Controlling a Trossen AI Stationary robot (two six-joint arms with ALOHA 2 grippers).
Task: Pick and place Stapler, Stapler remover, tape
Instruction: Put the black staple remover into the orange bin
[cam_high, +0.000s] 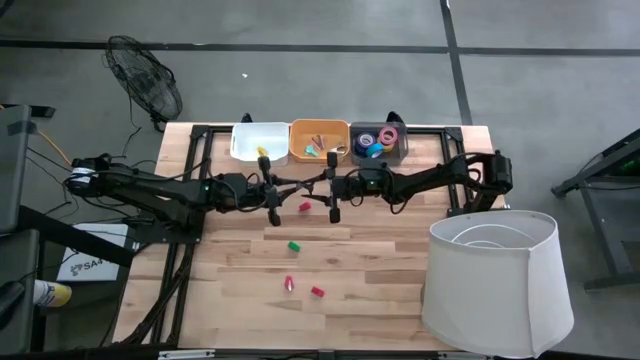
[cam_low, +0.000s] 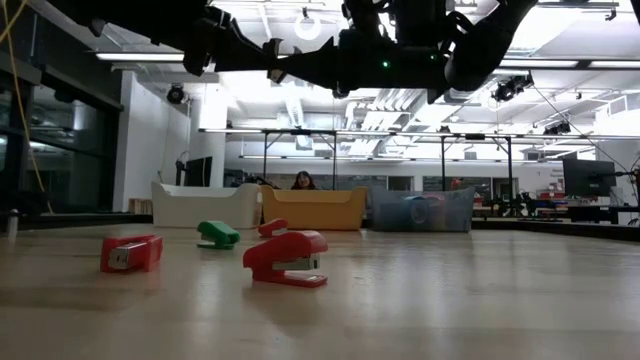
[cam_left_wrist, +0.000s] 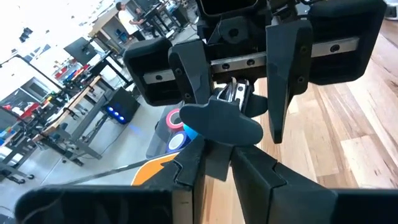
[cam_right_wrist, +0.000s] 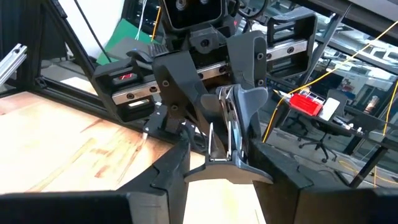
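2 arms outstretched mid-table, left claw (cam_high: 272, 202) and right claw (cam_high: 333, 199) together clamping a stapler remover (cam_right_wrist: 225, 127).

The counter (cam_high: 240, 300) is light striped wood. Three bins sit at the top middle: white (cam_high: 258, 141), orange (cam_high: 318, 142) and dark grey (cam_high: 379, 143). Small red staplers (cam_high: 318, 292) and a green one (cam_high: 294, 245) lie below.

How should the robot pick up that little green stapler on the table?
Probably from straight above, closing across the narrow sides of the green stapler at mid-body. It lies flat and alone on the table, with bare wood on both sides and its long body low.
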